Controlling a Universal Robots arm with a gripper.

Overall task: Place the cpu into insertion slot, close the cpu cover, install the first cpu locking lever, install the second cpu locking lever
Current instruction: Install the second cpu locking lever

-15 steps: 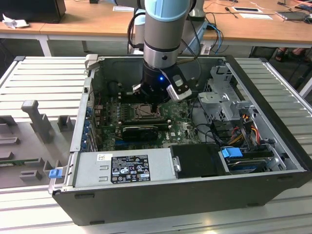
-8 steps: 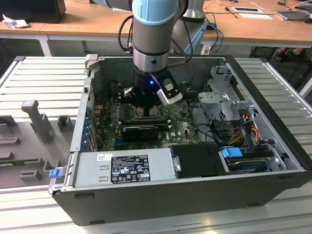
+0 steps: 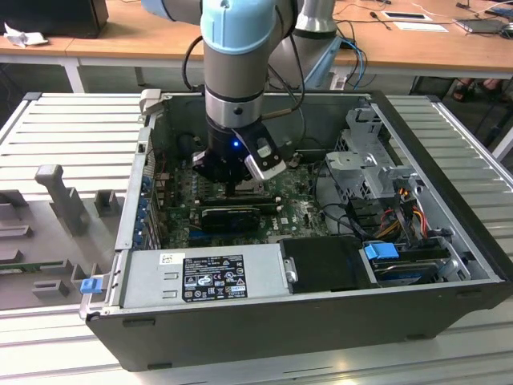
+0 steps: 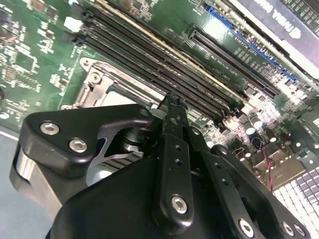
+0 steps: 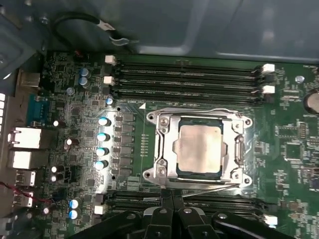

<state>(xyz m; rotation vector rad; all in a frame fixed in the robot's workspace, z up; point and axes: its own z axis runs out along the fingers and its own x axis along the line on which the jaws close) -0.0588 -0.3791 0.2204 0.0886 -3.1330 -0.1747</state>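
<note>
The cpu (image 5: pixel 199 147), a pale beige-silver square, lies in the insertion slot (image 5: pixel 151 118) on the green board. The silvery cpu cover (image 5: pixel 235 149) is down flat around it, with the chip showing through its window. A thin wire lever (image 5: pixel 199 110) runs along one side of the slot and another lever (image 5: pixel 207 186) runs along the opposite side. My gripper (image 5: pixel 172 195) is shut, its fingers pressed together, with the tips at the end of that second lever by the slot's edge. In the exterior view the gripper (image 3: pixel 232 191) reaches down inside the open computer case. The second wrist view has the gripper (image 4: pixel 172 105) just above the slot's rim (image 4: pixel 97 82).
Black memory slots (image 5: pixel 189 74) lie along one side of the socket, and more (image 5: pixel 229 203) lie beside the fingers. A row of capacitors (image 5: pixel 102 142) stands close by. A long black graphics card (image 3: pixel 232 215), the power supply (image 3: pixel 208 273), a drive cage (image 3: pixel 369 152) and cables (image 3: pixel 401 204) crowd the case.
</note>
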